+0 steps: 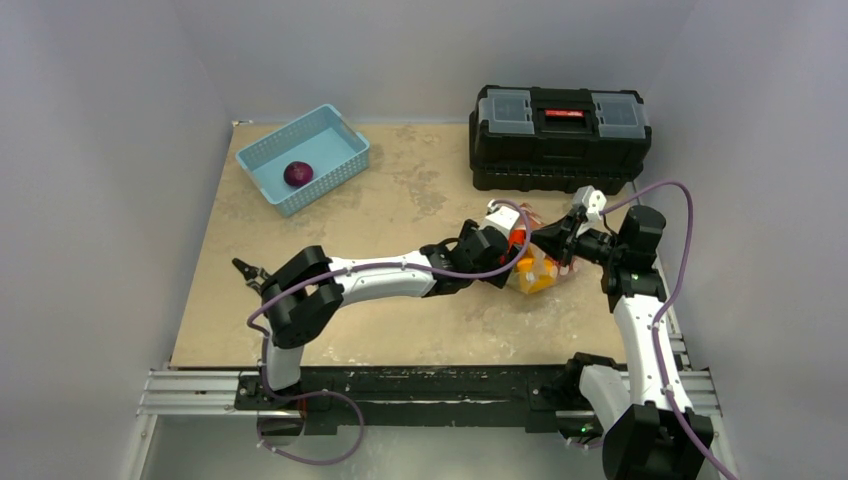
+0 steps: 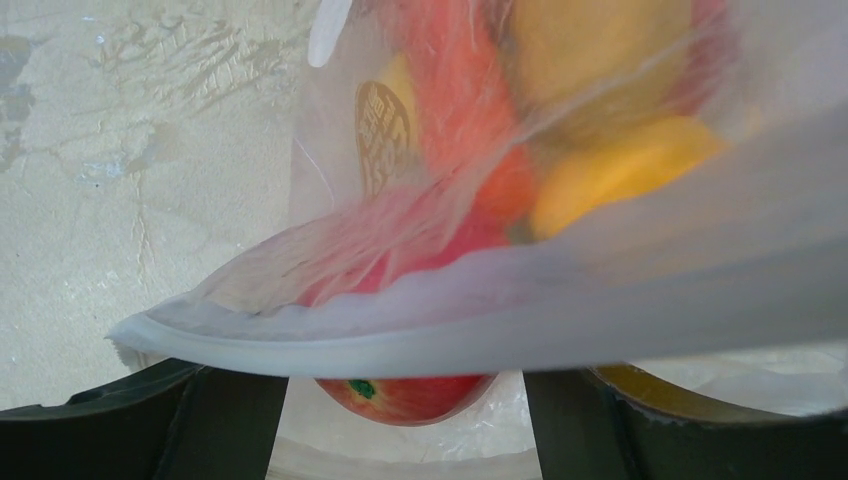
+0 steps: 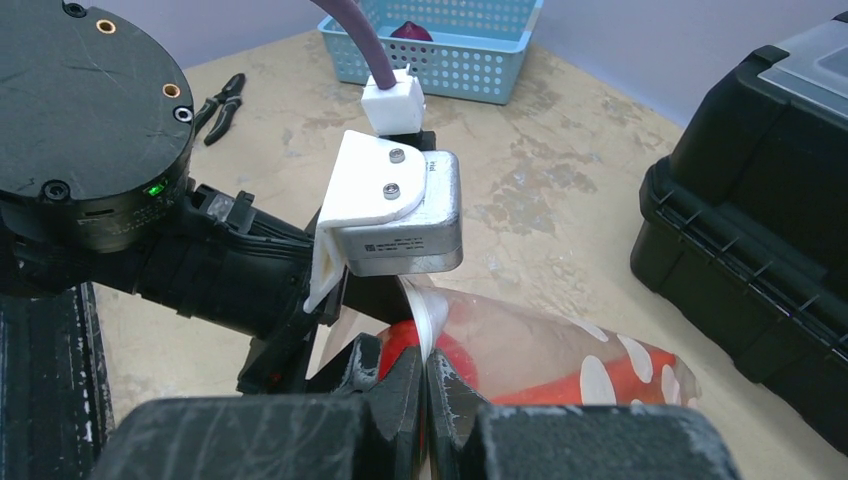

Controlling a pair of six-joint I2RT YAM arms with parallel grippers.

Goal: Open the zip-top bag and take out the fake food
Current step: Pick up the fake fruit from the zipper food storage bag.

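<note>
Though illegible, gold seal (image 2: 384, 135); right fingers (image 3: 395, 400) tight on zip-top bag (image 3: 540, 345), left fingers (image 2: 230, 420) apart.

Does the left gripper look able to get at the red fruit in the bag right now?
Likely yes: the red fruit lies between the left gripper's open fingers, at the mouth of the zip-top bag, whose rim the right gripper pinches.
</note>
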